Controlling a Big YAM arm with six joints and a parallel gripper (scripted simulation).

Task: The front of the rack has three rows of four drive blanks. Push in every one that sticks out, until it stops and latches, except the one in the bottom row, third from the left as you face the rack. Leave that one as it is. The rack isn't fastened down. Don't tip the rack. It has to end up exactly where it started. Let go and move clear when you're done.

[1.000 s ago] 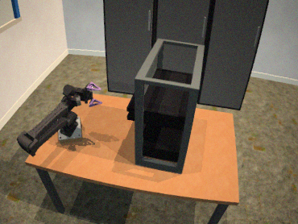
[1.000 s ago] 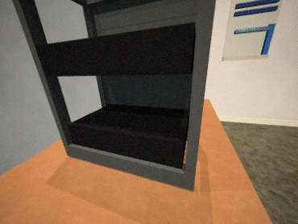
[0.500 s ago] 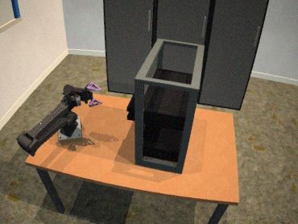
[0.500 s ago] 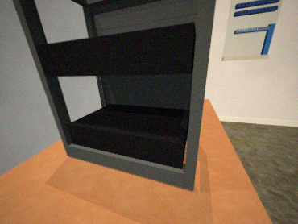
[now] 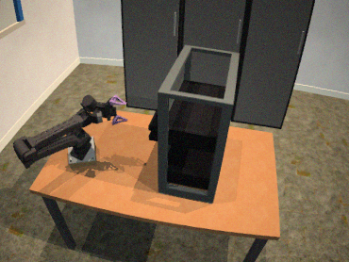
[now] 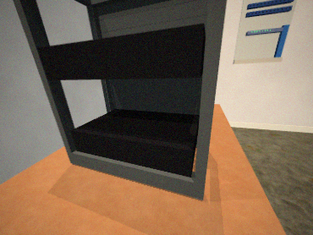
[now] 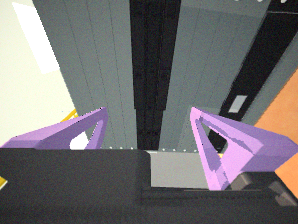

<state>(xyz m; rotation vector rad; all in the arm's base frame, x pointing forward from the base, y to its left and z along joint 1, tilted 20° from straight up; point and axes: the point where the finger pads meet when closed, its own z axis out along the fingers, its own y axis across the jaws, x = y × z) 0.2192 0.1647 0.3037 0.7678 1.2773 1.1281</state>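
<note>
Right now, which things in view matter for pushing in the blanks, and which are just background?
Part of the job:
- grey rack on the table
- dark blanks jutting from its left side
- gripper, purple fingers open and empty

Just background:
- dark cabinets behind the table
- wall poster
- orange table
</note>
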